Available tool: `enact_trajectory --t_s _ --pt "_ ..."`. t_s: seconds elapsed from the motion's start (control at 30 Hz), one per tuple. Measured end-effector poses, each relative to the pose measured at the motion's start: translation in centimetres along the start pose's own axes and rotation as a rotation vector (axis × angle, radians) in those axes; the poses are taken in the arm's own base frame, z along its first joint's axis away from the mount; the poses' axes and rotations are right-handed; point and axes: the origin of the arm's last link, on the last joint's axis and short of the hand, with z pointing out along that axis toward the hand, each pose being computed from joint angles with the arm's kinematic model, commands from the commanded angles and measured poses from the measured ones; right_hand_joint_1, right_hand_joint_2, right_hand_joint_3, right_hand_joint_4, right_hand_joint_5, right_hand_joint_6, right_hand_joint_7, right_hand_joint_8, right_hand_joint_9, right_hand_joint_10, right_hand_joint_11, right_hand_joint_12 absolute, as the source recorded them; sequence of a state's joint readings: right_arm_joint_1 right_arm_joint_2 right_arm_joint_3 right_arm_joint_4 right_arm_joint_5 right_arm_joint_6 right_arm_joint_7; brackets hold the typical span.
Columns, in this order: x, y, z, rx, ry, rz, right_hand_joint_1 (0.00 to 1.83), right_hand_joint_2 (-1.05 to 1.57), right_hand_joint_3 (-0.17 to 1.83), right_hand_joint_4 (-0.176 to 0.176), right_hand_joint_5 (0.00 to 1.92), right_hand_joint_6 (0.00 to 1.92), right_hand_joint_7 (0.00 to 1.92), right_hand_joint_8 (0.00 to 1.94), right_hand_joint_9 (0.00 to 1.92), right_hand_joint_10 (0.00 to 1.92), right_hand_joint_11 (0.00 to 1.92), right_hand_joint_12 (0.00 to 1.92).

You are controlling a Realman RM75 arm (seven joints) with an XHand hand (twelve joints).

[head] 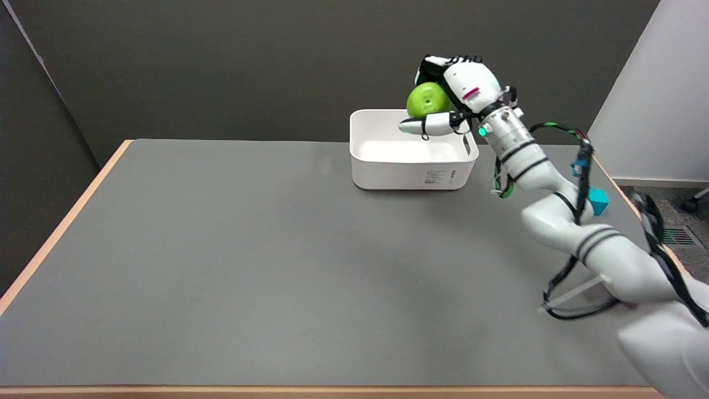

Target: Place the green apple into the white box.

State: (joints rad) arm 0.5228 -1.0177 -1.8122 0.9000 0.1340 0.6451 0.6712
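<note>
The robot is carrying the apple (427, 100) to the box (410, 166). This looks like the last part of the job, just before letting go.

The right hand (451, 94) is holding the apple up in the air. Its fingers are wrapping over the top of the apple, and one finger (426, 126) is sticking out flat under it, like a little shelf. The apple is sitting on the left side of the hand, tucked against the palm.

The white box is waiting right below the hand, on the gray table (249, 249). It is open at the top, and I see nothing inside it. The apple seems to be hanging over the back part of the box, near the far wall.

Next, I think the hand needs to go down a little so the apple is not dropping from high up. Then the fingers need to spread so the apple is falling softly into the box.
</note>
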Motion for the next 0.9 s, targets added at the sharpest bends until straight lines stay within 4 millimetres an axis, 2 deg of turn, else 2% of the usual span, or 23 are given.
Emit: enact_trajectory --t_s 0.1,0.27,0.47,0.53,0.57,0.6,0.63,0.7,0.77,0.83,0.9 --pt "-1.4 1.0 1.6 -0.064 -0.048 0.01 1.11 1.24 0.31 -0.176 0.49 1.72 0.55 1.76 0.76 1.92 0.29 1.92" --pt "-2.8 2.0 3.3 -0.14 -0.11 0.024 1.1 1.28 0.24 -0.176 0.48 1.73 0.53 1.77 0.73 1.92 0.24 1.92" --pt "-3.9 2.8 4.2 -0.208 -0.155 0.05 1.09 1.3 0.23 -0.176 0.46 1.75 0.52 1.78 0.71 1.92 0.22 1.92" --pt "-4.2 2.9 4.4 -0.227 -0.169 0.059 1.08 1.34 0.16 -0.176 0.44 1.76 0.5 1.8 0.65 1.92 0.18 1.92" --pt "-4.4 3.0 4.4 -0.235 -0.175 0.063 1.05 1.32 0.19 -0.164 0.4 1.67 0.47 1.77 0.6 1.9 0.14 1.92" --pt "-4.5 3.0 4.4 -0.242 -0.181 0.067 0.94 0.98 0.64 -0.079 0.29 0.94 0.36 1.46 0.41 1.76 0.05 1.92" --pt "-4.6 3.0 4.4 -0.247 -0.183 0.072 0.86 0.76 0.93 -0.023 0.22 0.48 0.3 1.23 0.3 1.65 0.0 1.91" --pt "-4.8 3.1 4.4 -0.258 -0.185 0.088 0.75 0.74 0.95 0.008 0.17 0.39 0.35 0.79 0.34 1.33 0.09 1.74" --pt "-4.8 3.1 4.3 -0.269 -0.179 0.112 0.5 0.67 0.99 0.03 0.08 0.36 0.14 0.39 0.06 0.7 0.01 1.12" --pt "-4.9 3.1 4.1 -0.276 -0.169 0.144 0.46 0.63 0.98 0.035 0.07 0.34 0.08 0.31 0.02 0.51 0.0 1.01" --pt "-4.9 3.0 3.8 -0.281 -0.158 0.177 0.41 0.63 0.91 0.042 0.05 0.31 0.01 0.2 0.0 0.24 0.0 0.82"
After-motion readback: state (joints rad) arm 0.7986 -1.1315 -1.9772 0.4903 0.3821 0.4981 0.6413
